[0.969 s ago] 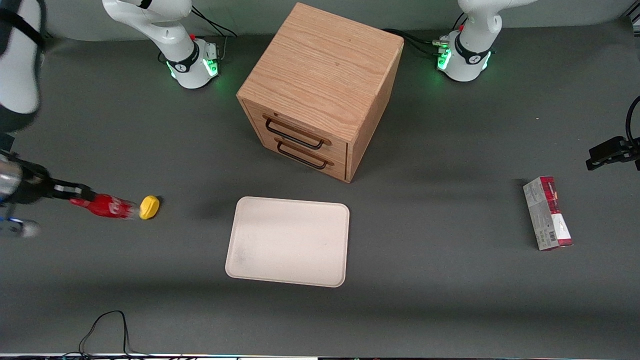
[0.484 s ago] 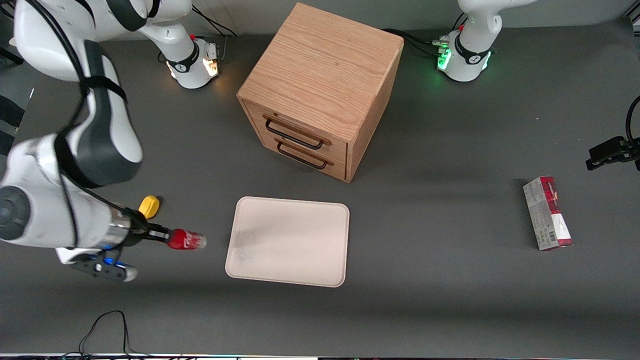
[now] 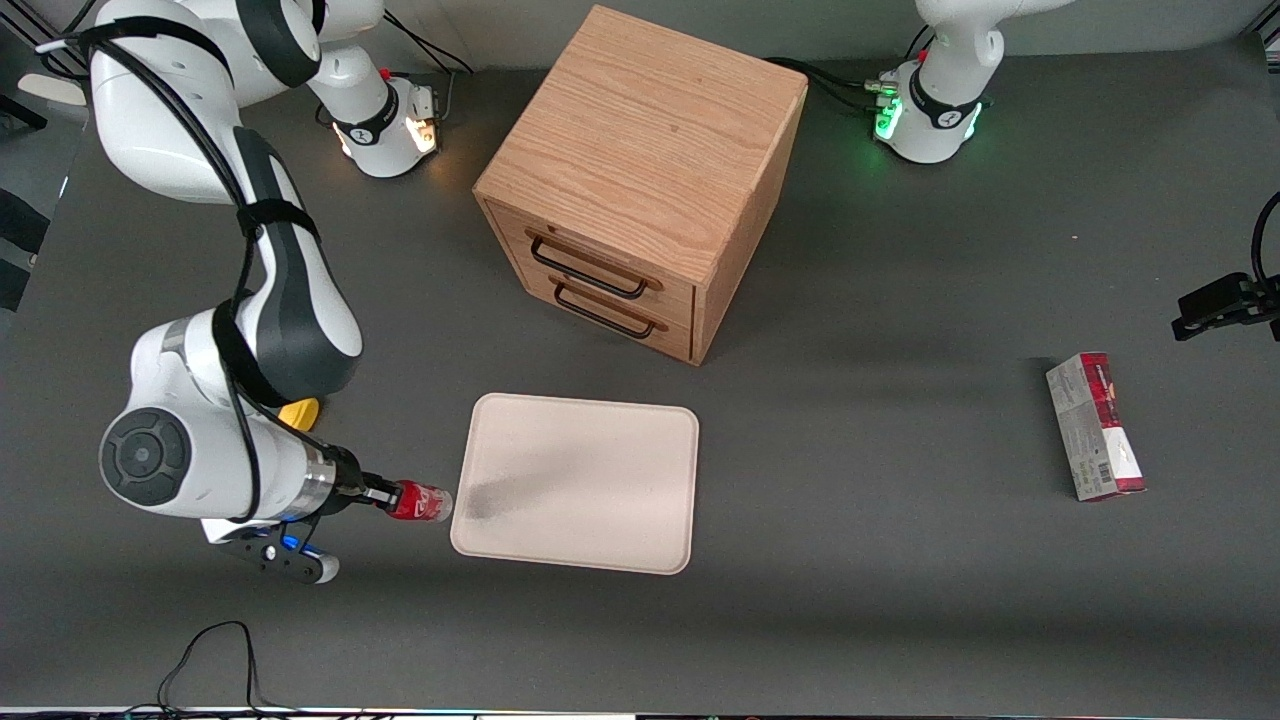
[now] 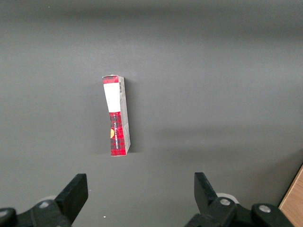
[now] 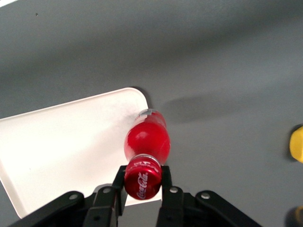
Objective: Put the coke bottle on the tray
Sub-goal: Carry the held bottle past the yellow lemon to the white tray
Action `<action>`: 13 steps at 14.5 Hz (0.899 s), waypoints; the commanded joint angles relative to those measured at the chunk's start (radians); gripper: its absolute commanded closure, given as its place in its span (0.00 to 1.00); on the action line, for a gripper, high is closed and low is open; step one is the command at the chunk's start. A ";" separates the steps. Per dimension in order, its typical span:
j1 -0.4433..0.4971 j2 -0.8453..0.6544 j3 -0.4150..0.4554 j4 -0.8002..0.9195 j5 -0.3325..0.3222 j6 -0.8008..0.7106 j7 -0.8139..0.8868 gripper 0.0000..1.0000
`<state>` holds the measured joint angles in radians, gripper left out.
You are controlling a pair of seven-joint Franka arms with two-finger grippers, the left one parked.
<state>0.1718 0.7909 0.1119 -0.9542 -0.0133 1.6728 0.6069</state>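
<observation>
My right gripper (image 3: 385, 496) is shut on the red cap of the coke bottle (image 3: 418, 501), which hangs down from the fingers, clear base toward the tray. The bottle is held above the table just off the edge of the tray (image 3: 590, 450) that faces the working arm's end. In the right wrist view the gripper (image 5: 142, 178) clamps the cap and the bottle (image 5: 147, 139) hangs over the tray's rounded corner (image 5: 128, 97). The cream-pink tray lies flat in front of the drawer cabinet.
A wooden two-drawer cabinet (image 3: 645, 170) stands farther from the front camera than the tray. A yellow object (image 3: 298, 410) lies on the table partly under my arm; it also shows in the right wrist view (image 5: 297, 144). A red-and-grey carton (image 3: 1095, 425) lies toward the parked arm's end.
My right arm has carried the bottle from beside the yellow object toward the tray, nearer the front camera, stopping at the tray's edge.
</observation>
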 commanded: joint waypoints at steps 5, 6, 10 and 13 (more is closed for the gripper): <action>0.049 0.071 0.000 0.048 -0.022 0.042 0.071 1.00; 0.054 0.074 0.000 0.048 -0.028 0.048 0.071 1.00; 0.066 0.079 0.000 0.043 -0.053 0.056 0.073 1.00; 0.066 0.088 0.000 0.040 -0.053 0.065 0.074 1.00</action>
<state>0.2291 0.8560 0.1120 -0.9529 -0.0460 1.7318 0.6521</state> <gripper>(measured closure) 0.687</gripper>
